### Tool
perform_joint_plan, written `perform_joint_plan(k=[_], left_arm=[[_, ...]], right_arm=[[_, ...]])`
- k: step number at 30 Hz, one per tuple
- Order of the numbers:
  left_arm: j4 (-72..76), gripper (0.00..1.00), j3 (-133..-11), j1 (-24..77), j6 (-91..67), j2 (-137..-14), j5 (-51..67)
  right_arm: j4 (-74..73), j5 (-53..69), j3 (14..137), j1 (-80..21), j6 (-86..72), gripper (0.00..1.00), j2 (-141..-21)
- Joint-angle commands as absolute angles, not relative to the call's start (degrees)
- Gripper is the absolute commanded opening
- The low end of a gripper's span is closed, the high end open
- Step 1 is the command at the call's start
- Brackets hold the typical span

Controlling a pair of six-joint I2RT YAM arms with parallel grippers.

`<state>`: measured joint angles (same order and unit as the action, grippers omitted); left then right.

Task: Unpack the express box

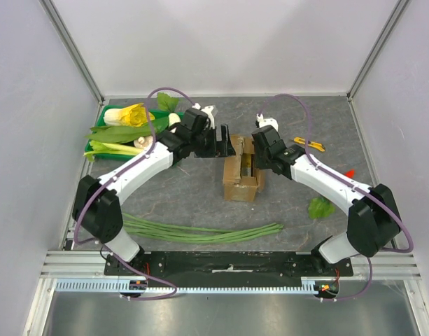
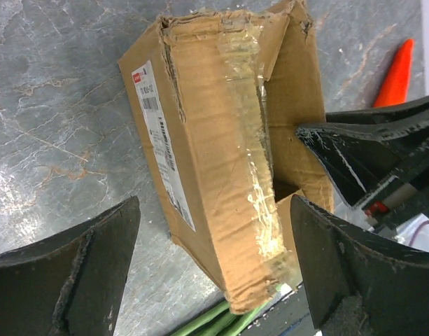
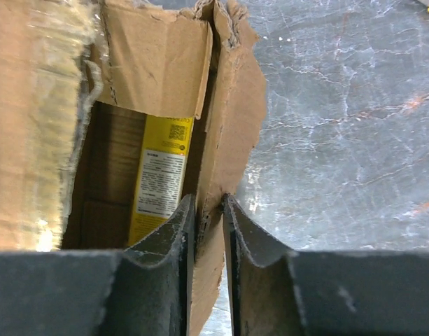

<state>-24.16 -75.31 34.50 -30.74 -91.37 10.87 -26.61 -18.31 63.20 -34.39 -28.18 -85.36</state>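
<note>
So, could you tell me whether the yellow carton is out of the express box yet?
No, the yellow carton lies inside the open express box, seen between its flaps.

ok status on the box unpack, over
Left gripper open near small brown corrugated cardboard box. Right gripper pinching a flap. Slim yellow carton inside, flaps partly covering it.

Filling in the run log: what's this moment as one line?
express box: flaps open | left claw: open, near box | right claw: closed on box flap | yellow carton: inside box
</note>
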Motion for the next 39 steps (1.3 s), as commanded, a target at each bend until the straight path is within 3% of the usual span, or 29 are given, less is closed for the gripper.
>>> perform_joint_plan(k=[1,8,17,33,39], left_arm=[[-30.0,0.93,-80.9,37.2,-28.7,-95.3,2.6],[-41.2,0.93,-89.6,42.0,-27.9,-101.3,-11.1],[-45.2,0.95,-91.6,44.5,-33.4,-103.6,-16.7],[-36.0,0.97,-88.9,44.6,-37.1,-104.1,-7.7],[-37.9,0.97,-89.7,44.6,-37.5,-106.8,-9.7]], right_arm=[[-23.6,-17.3,62.7,-35.2,-31.5,0.23,-85.0],[-25.2,-20.7,65.6,-36.6,-33.7,0.1,-85.3],[-25.6,-21.5,66.7,-36.7,-34.9,0.07,-85.4],[-24.6,-20.4,65.4,-36.7,-35.2,0.07,-86.0],[-24.4,-20.3,65.2,-36.7,-34.7,0.06,-86.1]])
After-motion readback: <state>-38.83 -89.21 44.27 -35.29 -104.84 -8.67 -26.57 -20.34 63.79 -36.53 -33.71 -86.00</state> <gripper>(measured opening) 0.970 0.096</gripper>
